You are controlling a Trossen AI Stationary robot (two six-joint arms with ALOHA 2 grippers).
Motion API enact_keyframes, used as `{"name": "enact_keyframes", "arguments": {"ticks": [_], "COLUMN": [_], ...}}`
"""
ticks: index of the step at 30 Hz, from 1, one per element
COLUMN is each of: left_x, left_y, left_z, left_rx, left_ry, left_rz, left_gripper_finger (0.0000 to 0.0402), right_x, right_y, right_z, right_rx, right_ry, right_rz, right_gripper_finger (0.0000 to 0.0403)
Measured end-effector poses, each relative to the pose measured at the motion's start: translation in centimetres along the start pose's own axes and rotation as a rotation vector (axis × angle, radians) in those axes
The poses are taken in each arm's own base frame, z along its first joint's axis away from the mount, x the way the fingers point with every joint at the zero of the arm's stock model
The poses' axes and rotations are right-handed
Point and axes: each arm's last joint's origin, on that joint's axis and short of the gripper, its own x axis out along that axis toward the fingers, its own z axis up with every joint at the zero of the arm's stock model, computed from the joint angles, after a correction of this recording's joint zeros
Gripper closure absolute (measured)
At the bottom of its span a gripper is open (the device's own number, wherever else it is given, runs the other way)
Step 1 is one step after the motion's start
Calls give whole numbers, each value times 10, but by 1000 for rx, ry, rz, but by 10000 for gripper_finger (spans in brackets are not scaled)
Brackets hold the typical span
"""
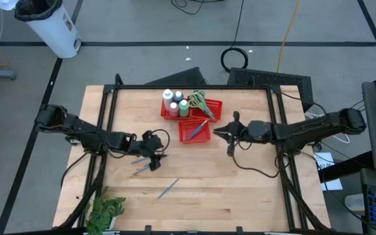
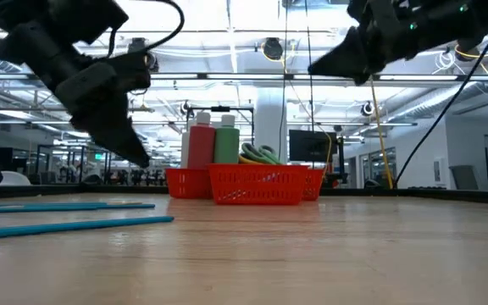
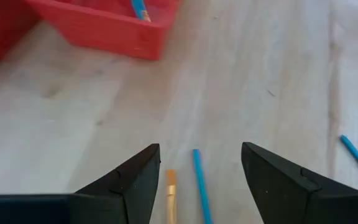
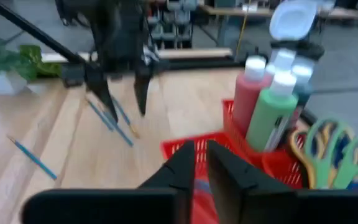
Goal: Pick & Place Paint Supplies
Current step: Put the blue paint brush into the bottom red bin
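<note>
Two thin brushes, one blue (image 3: 199,186) and one with an orange tip (image 3: 171,193), lie flat on the table side by side. My left gripper (image 3: 201,158) hangs open just above them, its fingers on either side and touching neither. A third blue brush (image 1: 168,189) lies nearer the front edge. The near red basket (image 1: 183,138) holds brushes (image 1: 198,127). The far basket (image 1: 215,104) holds white-capped bottles (image 1: 173,101) and green-handled scissors (image 1: 198,101). My right gripper (image 1: 230,138) is raised beside the near basket's right end, its fingers a narrow gap apart with nothing between them.
A green leafy plant (image 1: 106,210) stands at the table's front left corner. A dark frame rail (image 1: 188,87) runs along the far edge and down both sides. Bare wood lies between the baskets and the front edge.
</note>
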Motion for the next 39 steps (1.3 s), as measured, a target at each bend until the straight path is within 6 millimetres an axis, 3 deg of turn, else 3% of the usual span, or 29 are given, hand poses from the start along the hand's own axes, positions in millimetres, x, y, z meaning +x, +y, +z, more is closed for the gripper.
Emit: {"name": "enact_keyframes", "arguments": {"ticks": [6, 13, 30, 39], "left_x": [10, 14, 27, 27], "left_y": [1, 0, 5, 5], "left_z": [-11, -13, -27, -23], "left_rx": [-7, -17, 47, 47], "left_ry": [27, 46, 122, 87], "left_rz": [-21, -26, 74, 108], "left_gripper_finger": [167, 167, 167, 167], "right_x": [-10, -10, -10, -9], "right_y": [-3, 6, 13, 13], "right_z": [19, 15, 12, 11], "right_rx": [-2, -19, -42, -44], "right_ry": [-153, -125, -104, -97], "right_rz": [1, 41, 66, 66], "right_gripper_finger": [288, 241, 247, 246]}}
